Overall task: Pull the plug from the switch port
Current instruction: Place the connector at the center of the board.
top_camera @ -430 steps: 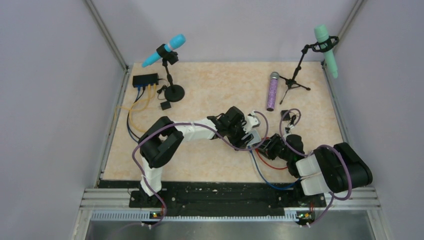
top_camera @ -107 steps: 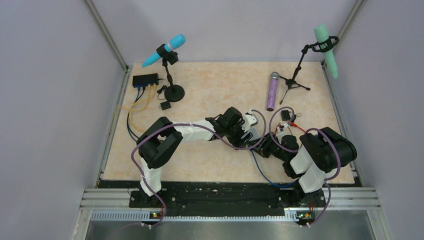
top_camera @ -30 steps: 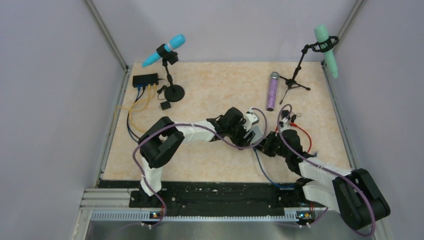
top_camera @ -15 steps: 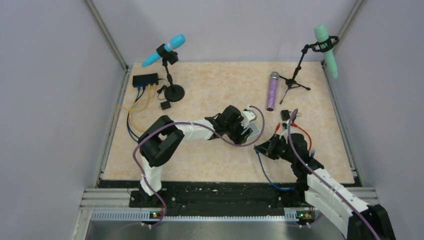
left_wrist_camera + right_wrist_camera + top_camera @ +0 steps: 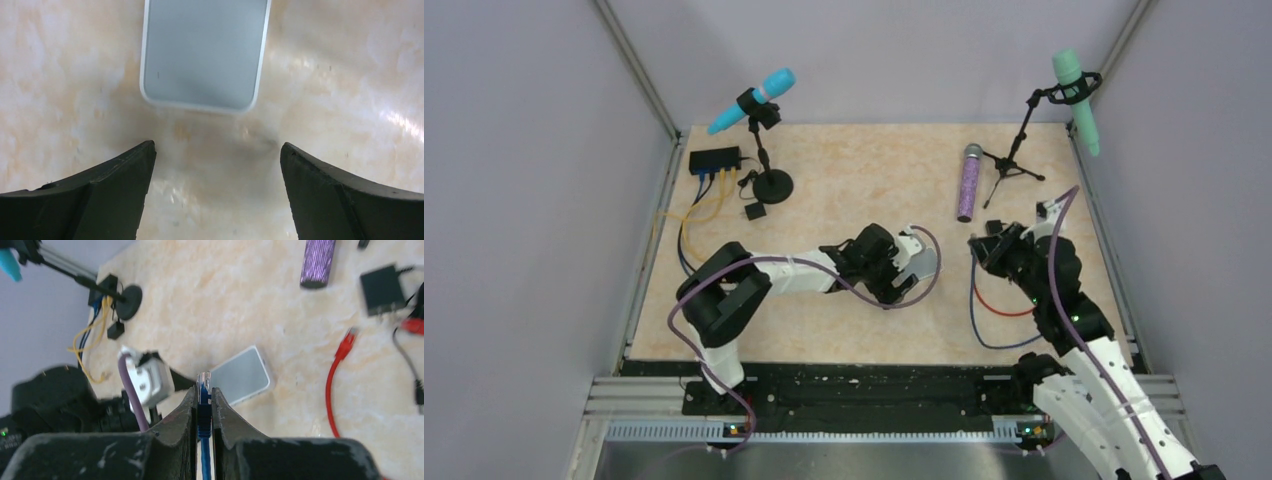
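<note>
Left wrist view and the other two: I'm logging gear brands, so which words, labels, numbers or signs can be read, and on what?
No text can be read anywhere.
Grey pad: blank face, no print.
Switch: too small to tell any label.
Purple microphone: no legible marking.
Blue plug in the right hand: no print visible.

**Beige marbled table, gear scattered across it**

On the table, the switch sits at ten o'clock, with a round stand base and a tiny black block nearby. A purple microphone lies at one o'clock, a grey pad near centre and a red cable at four.
</note>
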Controlling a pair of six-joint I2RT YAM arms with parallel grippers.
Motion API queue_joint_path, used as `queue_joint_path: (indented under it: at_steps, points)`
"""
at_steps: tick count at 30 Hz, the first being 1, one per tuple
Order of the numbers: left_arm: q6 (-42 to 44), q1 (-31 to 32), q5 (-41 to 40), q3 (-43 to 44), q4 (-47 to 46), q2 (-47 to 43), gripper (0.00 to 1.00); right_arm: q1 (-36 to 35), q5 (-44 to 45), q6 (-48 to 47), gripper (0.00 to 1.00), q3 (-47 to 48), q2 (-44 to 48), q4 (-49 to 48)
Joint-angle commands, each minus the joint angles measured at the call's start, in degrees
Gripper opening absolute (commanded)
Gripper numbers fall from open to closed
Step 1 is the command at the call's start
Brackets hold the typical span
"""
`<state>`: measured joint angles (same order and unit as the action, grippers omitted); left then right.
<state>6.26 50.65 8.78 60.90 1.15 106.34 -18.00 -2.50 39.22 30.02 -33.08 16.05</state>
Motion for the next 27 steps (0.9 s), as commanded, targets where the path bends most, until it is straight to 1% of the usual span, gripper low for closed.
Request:
queue_joint_path:
  at_steps: [1,3,4,6,9,13,16,18,20,22,25,27]
  points:
    - [-5.43,-0.38,-3.24,-5.72,1.12,-9.66,0.99,1.13,8.79,-6.18,0.00,11.21,-1.31,4.40]
    - [-6.08,-0.38,-6.46,-8.06,-0.59,-14.54,0.99,1.25,12.59,-8.09,0.00,15.86,-2.30,5.55]
    - [-8.58,-0.38,-7.91,-9.22,-2.53,-16.86,0.99,1.28,13.76,-9.11,0.00,18.30,-2.78,6.00]
    - [-9.99,-0.47,-12.06,-11.67,-4.47,-21.46,0.99,1.29,16.11,-11.42,0.00,23.57,-4.25,7.76]
    - [-11.58,-0.62,-15.54,-14.66,-6.14,-27.07,0.99,1.23,20.05,-15.40,0.00,31.21,-6.37,9.82]
    - [-13.06,-0.73,-17.40,-16.66,-5.78,-30.92,0.99,1.25,26.39,-20.47,0.00,40.17,-9.61,12.21]
    - [-14.08,-0.73,-18.06,-17.88,-5.61,-31.96,0.99,1.23,31.94,-24.41,0.00,47.21,-12.51,14.46]
    - [-14.74,-0.73,-18.34,-18.54,-5.26,-32.20,0.99,1.26,33.93,-27.17,0.00,50.03,-14.47,15.33]
    - [-15.54,-0.73,-18.09,-19.11,-5.39,-32.62,0.99,1.22,34.39,-29.38,0.00,50.85,-17.13,16.29]
    - [-16.42,-0.73,-17.69,-19.61,-5.54,-32.97,0.99,1.22,31.50,-28.66,0.00,49.57,-20.00,18.12]
    - [-17.52,-0.73,-17.12,-20.04,-5.31,-33.79,0.99,1.53,26.56,-25.31,0.00,42.19,-22.64,16.38]
    - [-18.03,-0.73,-17.28,-20.28,-4.79,-34.42,0.99,3.32,22.28,-22.92,0.00,36.70,-24.78,13.73]
